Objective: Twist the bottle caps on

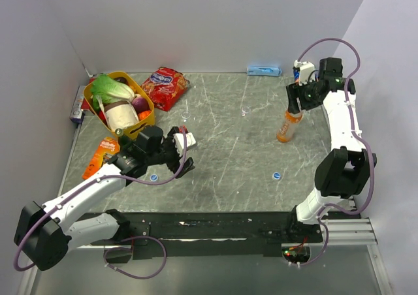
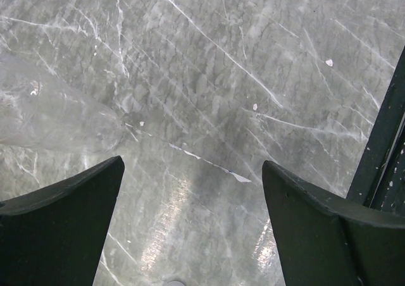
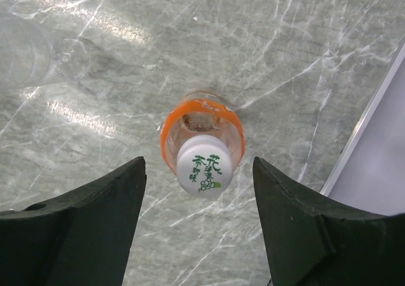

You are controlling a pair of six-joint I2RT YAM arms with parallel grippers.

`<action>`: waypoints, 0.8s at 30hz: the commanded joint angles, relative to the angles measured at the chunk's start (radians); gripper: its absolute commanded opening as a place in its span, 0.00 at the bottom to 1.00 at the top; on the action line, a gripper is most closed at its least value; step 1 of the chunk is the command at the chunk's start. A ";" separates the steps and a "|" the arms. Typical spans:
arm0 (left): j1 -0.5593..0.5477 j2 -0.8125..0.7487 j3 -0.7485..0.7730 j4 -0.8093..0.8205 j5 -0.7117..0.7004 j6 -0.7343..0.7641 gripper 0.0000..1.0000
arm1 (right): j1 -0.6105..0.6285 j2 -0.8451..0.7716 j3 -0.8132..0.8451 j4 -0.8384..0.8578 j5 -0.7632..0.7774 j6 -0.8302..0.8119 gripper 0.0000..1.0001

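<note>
The orange drink bottle (image 1: 287,128) stands upright at the far right of the table. In the right wrist view a whitish cap (image 3: 204,166) with green writing sits on the bottle's (image 3: 169,134) neck. My right gripper (image 1: 298,103) is open just above it, its jaws (image 3: 199,194) wide on either side of the cap and not touching it. My left gripper (image 1: 185,154) is open and empty over bare table (image 2: 193,166). A see-through bottle (image 2: 50,118) lies to its left. Another see-through bottle (image 3: 28,55) lies beyond the orange one. Two blue caps (image 1: 153,177) (image 1: 277,175) lie on the table.
A yellow basket (image 1: 147,106) of vegetables stands at the back left, with a red snack bag (image 1: 164,86) beside it and an orange packet (image 1: 101,156) in front. A blue object (image 1: 264,70) lies against the back wall. The black table edge (image 2: 386,153) is at the left gripper's right.
</note>
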 commanded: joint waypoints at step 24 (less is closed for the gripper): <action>0.116 -0.056 0.155 -0.114 0.006 0.010 0.96 | 0.408 0.057 0.100 0.098 -0.097 -0.046 0.83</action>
